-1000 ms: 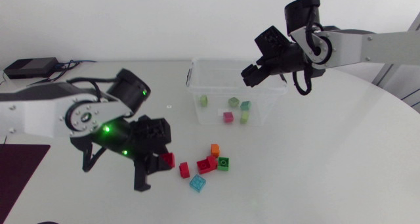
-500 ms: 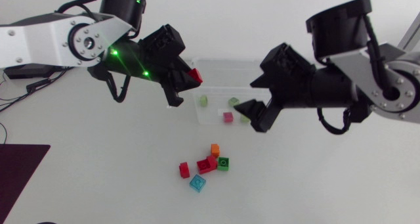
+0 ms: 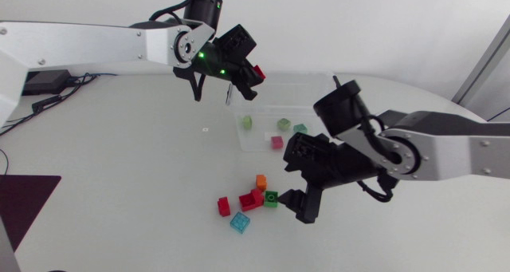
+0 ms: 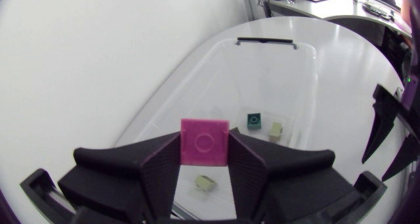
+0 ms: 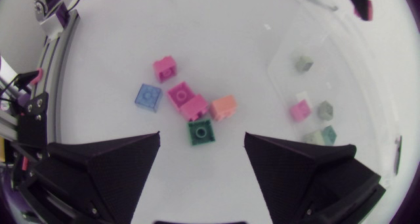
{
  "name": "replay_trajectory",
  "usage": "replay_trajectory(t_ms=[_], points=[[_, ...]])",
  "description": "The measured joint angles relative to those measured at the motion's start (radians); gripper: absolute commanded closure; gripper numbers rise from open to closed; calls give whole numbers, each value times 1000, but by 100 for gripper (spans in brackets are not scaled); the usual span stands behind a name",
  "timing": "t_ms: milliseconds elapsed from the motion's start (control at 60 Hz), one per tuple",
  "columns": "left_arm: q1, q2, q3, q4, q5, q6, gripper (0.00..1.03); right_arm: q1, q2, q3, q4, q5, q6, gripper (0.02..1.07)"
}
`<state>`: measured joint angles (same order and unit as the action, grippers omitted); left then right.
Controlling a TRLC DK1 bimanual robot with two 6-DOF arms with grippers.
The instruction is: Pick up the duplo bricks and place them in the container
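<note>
While over the container point(image 3: 296, 84) — left hand point(image 3: 252, 78) tight on red brick point(image 4: 205, 142), ringed face wristward; right hand point(image 5: 202, 140) agape, empty.

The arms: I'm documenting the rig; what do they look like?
Both have silver-grey links, round black joints and matte black wedge-shaped jaws. The left arm shows green lights near its wrist; black cables loop along the right arm.
</note>
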<state>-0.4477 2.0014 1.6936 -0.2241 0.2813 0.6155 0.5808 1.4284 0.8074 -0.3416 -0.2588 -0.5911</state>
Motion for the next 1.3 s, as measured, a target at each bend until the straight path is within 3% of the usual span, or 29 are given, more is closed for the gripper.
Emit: replay_trajectory(t_ms=[33,100,183,400,600,667,717,833,933,1017,1300], points=[[0,16,23,0,-3,-6,50,0,35,-2,2,0,-9,15],[0,43,62,6,-15,-13,21,0,92,-2,8,0,-17,15],[1,60,91,13,-26,-14,8,0,170,2,23,0,-30,15],[32,10,44,4,-26,-14,7,0,287,79,32,0,-56,15],[106,-245,-127,-134,-14,19,7,-7,348,127,35,-3,-89,23],[121,-331,-203,-169,-10,52,7,-11,365,128,35,-4,-94,36],[127,-391,-269,-188,-8,77,7,-11,372,128,34,-6,-95,53],[132,-515,-472,-224,-6,145,7,-6,380,128,31,-7,-99,83],[116,-575,-651,-235,-6,190,8,1,376,128,26,-7,-99,83],[61,-585,-767,-244,-7,206,9,1,346,123,3,-6,-98,83],[-58,-515,-831,-228,-56,196,11,-5,75,101,-84,-6,-90,83]])
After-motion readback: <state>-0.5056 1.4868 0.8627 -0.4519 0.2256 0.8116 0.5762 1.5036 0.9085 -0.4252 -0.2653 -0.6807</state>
